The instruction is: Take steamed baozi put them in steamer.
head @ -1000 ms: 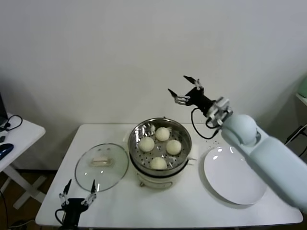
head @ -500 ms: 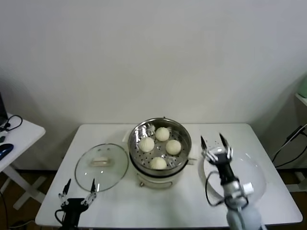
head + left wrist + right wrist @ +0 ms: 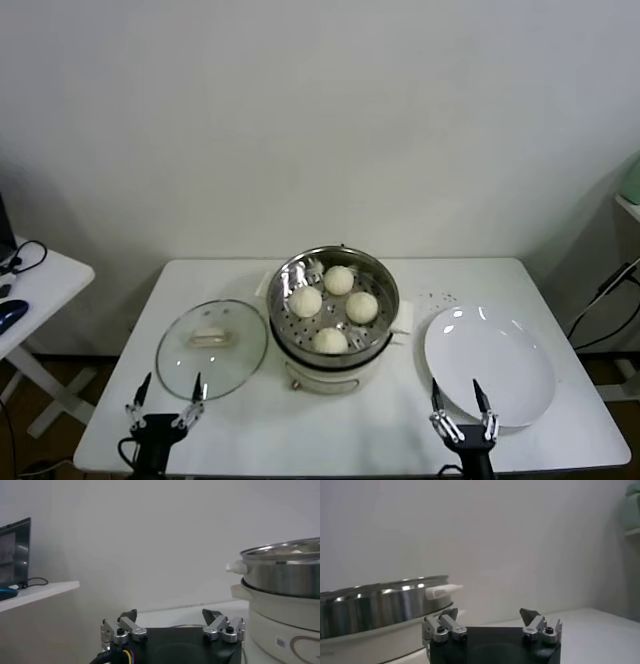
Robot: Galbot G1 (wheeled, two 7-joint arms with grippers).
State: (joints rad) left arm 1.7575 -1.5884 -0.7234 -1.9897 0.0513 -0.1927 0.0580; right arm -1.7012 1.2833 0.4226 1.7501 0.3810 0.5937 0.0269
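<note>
Stainless steel caught the light at the centre of the head view, where the steamer (image 3: 334, 300) sat on its cream base in the middle of the white table (image 3: 250, 420). All four steamed baozi (image 3: 334, 306) lay inside it on the perforated floor, apart from one another: one toward the back, one left, one right, one at the near edge. A glass lid (image 3: 212, 347) lay flat just left of the steamer, and a white plate (image 3: 500, 360) lay bare to its right.

The right gripper (image 3: 460, 405) stood low at the bottom right of the frame, at the near rim of the plate, fingers pointing up and spread wide with nothing between them. Its wrist view showed the same parted tips (image 3: 490, 616) with the steamer's wall beyond. The left gripper (image 3: 165, 397) was parked at the bottom left, near the table's front edge below the lid, likewise upright, splayed and empty (image 3: 171, 617).
</note>
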